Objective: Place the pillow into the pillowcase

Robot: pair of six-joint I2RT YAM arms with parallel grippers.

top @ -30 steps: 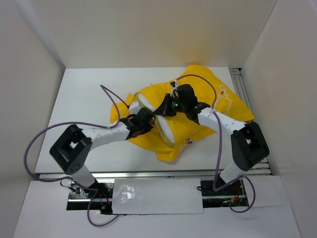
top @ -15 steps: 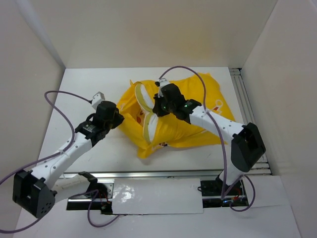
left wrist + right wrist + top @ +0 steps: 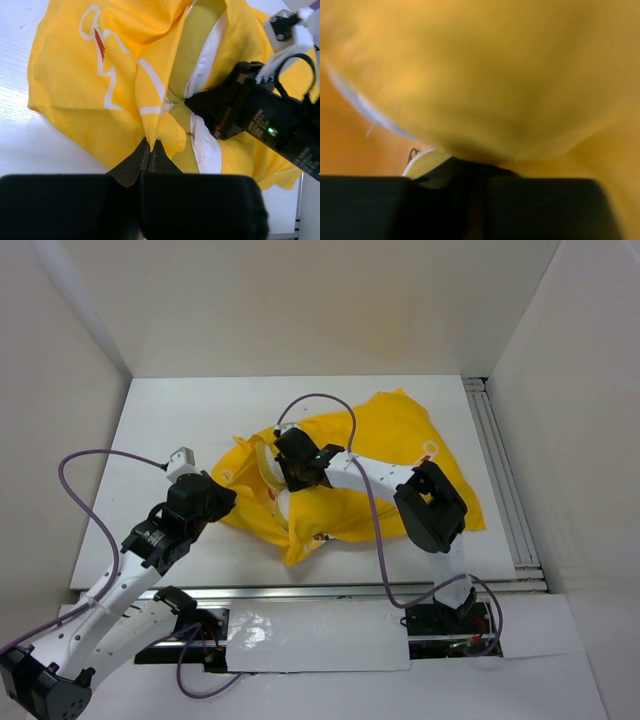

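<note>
Two claws work one cloth here, so treat them as a pair. The table [image 3: 150,440] carries the pillowcase [image 3: 400,440], rumpled across its middle and right, with its mouth turned towards the left arm; the pillow [image 3: 206,150] lies partly inside, only a strip of its white edge showing at that mouth, so I judge the stuffing roughly midway. Your left gripper [image 3: 151,150] is clamped tight on a fold of the case's lip, just beside the pillow's edge; use it as the anchor, lifting the lip and drawing it towards the near left so the mouth stands open rather than sagging onto the pillow. Your right gripper [image 3: 292,475] is at the mouth, on top of the yellow cloth; its wrist view is blurred, the jaws look all but closed, and whether they pinch the pale seam [image 3: 422,162] or nothing I cannot tell; make sure you hold pillow alone, not case with it, before pushing deeper towards the closed end on the right; push low and slowly, against the left pull.
</note>
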